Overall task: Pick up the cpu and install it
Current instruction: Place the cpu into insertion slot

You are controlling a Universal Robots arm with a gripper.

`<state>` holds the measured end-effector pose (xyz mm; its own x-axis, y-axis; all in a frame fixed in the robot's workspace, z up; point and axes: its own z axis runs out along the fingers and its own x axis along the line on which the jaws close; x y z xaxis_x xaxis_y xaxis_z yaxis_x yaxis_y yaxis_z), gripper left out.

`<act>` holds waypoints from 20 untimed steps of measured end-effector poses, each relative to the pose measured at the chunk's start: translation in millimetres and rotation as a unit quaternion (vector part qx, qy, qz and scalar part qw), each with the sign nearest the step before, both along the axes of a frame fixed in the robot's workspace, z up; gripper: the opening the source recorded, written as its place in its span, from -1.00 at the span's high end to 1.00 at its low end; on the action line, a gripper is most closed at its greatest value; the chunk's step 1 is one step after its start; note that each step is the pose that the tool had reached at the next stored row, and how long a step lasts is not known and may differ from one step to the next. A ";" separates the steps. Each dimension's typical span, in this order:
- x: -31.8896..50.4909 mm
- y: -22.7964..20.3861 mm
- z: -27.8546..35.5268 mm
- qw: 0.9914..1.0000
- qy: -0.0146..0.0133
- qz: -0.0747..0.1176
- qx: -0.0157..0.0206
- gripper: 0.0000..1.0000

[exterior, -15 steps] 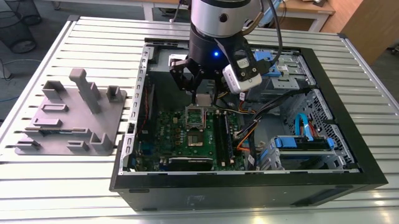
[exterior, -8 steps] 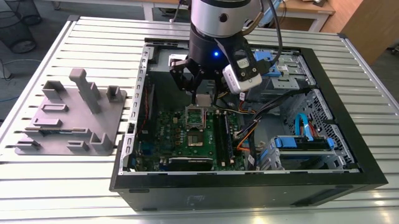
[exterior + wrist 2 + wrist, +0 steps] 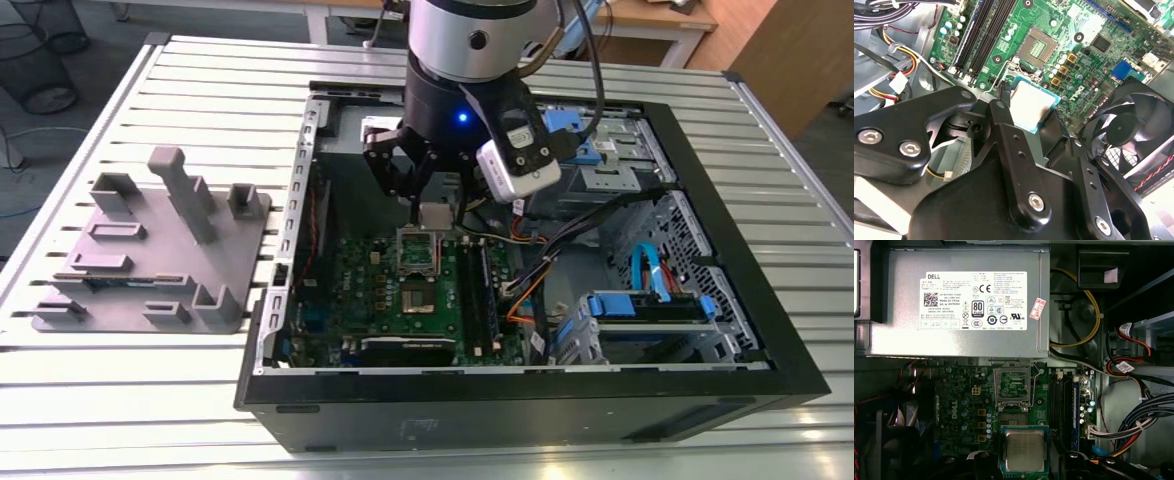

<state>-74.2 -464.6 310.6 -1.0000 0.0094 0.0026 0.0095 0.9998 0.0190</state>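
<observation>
The cpu [image 3: 435,215] is a small square chip with a silver-grey top on a green edge. It hangs inside the open computer case, just above the motherboard. My gripper [image 3: 435,208] is shut on it, its black fingers [image 3: 1004,107] pressing on opposite edges of the chip [image 3: 1032,104]. In the first wrist view the cpu [image 3: 1024,450] sits level between the fingers. The open, empty socket [image 3: 418,250] with its metal frame lies on the green board a short way from the chip [image 3: 1038,48] [image 3: 1013,385].
A grey plastic fixture [image 3: 147,250] stands on the slatted table at the exterior view's left. Inside the black case [image 3: 534,400] are the power supply [image 3: 959,300], a black fan [image 3: 1134,130], memory slots [image 3: 979,35], blue drive bays [image 3: 654,305] and loose cable bundles [image 3: 1134,365].
</observation>
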 end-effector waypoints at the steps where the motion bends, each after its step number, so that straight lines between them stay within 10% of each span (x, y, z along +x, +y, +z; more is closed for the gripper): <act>1: 0.0 0.0 0.0 1.000 0.000 0.000 0.000 0.06; 20: 0.0 -2.0 0.0 1.000 0.000 0.000 0.000 0.06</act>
<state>-74.2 -466.6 310.6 -1.0000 0.0094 0.0026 0.0094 0.9998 0.0190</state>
